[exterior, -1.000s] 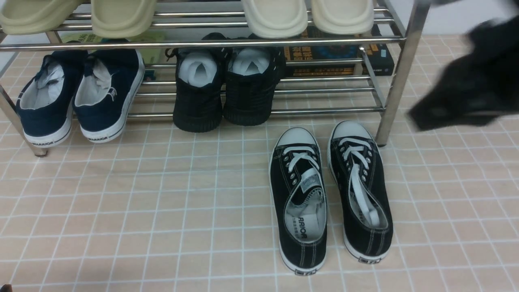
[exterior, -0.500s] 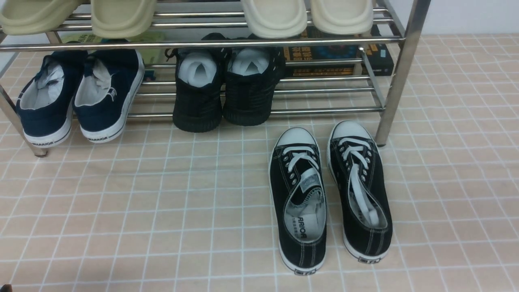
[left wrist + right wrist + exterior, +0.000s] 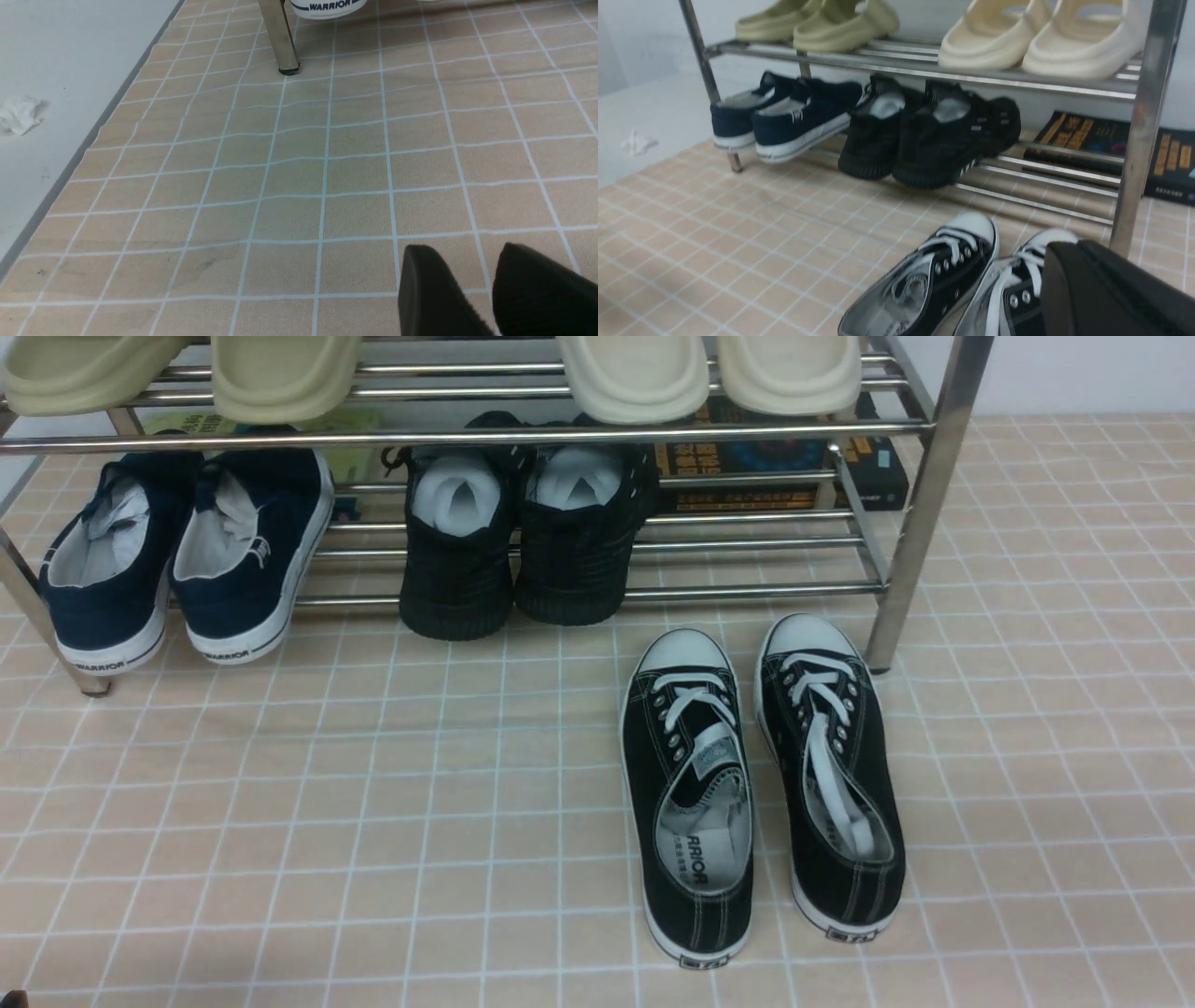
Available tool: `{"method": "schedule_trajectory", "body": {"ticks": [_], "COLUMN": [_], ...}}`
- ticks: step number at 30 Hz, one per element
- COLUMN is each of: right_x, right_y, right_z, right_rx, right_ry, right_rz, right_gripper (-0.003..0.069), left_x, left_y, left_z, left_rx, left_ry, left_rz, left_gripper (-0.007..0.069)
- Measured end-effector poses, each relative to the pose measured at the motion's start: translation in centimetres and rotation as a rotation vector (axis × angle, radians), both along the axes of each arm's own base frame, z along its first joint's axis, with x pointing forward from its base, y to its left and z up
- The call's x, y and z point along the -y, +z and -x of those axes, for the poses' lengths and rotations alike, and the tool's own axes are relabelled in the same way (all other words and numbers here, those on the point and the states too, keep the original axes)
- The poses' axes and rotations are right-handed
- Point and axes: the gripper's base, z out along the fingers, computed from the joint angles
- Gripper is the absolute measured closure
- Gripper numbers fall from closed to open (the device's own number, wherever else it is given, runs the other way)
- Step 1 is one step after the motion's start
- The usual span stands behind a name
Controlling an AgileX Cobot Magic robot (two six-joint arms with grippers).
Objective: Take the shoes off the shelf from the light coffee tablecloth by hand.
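The shoes, a black canvas pair with white laces and toe caps, lie side by side on the light coffee tablecloth (image 3: 373, 803), toes toward the shelf (image 3: 920, 504). The left shoe (image 3: 691, 803) and the right shoe (image 3: 831, 775) sit just in front of the shelf's right leg, off its bars. Neither gripper appears in the front view. In the right wrist view my right gripper (image 3: 1069, 247) is shut and empty, held high and well away from the shoes. My left gripper (image 3: 462, 252) is open over bare cloth, far from the shoes.
Navy slip-ons (image 3: 177, 551) and black knit shoes (image 3: 513, 541) rest on the lower tier. Pale slippers (image 3: 280, 373) sit on the upper tier. Books (image 3: 775, 467) lie behind the shelf. The cloth's edge and a paper scrap (image 3: 18, 114) lie beyond the left shelf leg (image 3: 280, 37).
A blurred black gripper at the front view's right edge one second ago has gone out of that view. The shoes have not moved.
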Motion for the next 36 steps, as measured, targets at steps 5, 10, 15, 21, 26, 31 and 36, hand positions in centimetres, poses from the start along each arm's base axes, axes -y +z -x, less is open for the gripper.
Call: {"method": "schedule_trajectory", "body": {"ticks": [5, 10, 15, 21, 26, 31, 36], "right_x": [0.0, 0.0, 0.0, 0.1, 0.2, 1.0, 2.0], "right_y": [0.0, 0.0, 0.0, -0.3, -2.5, -7.1, -11.1], "right_z": [0.0, 0.0, 0.0, 0.1, 0.0, 0.0, 0.2], "right_rx": [0.009, 0.011, 0.011, 0.007, -0.01, -0.064, -0.098], "right_ry": [-0.003, -0.004, -0.004, -0.004, -0.027, -0.124, -0.247], "right_rz": [-0.005, -0.006, -0.006, -0.003, 0.05, 0.132, 0.168], "right_gripper": [0.0666, 0.0664, 0.0661, 0.0659, 0.0657, 0.0654, 0.0649], "left_x": [0.0, 0.0, 0.0, 0.0, 0.0, 0.0, 0.0], "left_y": [0.0, 0.0, 0.0, 0.0, 0.0, 0.0, 0.0], "left_z": [0.0, 0.0, 0.0, 0.0, 0.0, 0.0, 0.0], "left_rx": [0.0, 0.0, 0.0, 0.0, 0.0, 0.0, 0.0], "left_ry": [0.0, 0.0, 0.0, 0.0, 0.0, 0.0, 0.0], "left_rz": [0.0, 0.0, 0.0, 0.0, 0.0, 0.0, 0.0], "left_gripper": [0.0384, 0.0384, 0.0384, 0.0384, 0.0384, 0.0384, 0.0384]}}
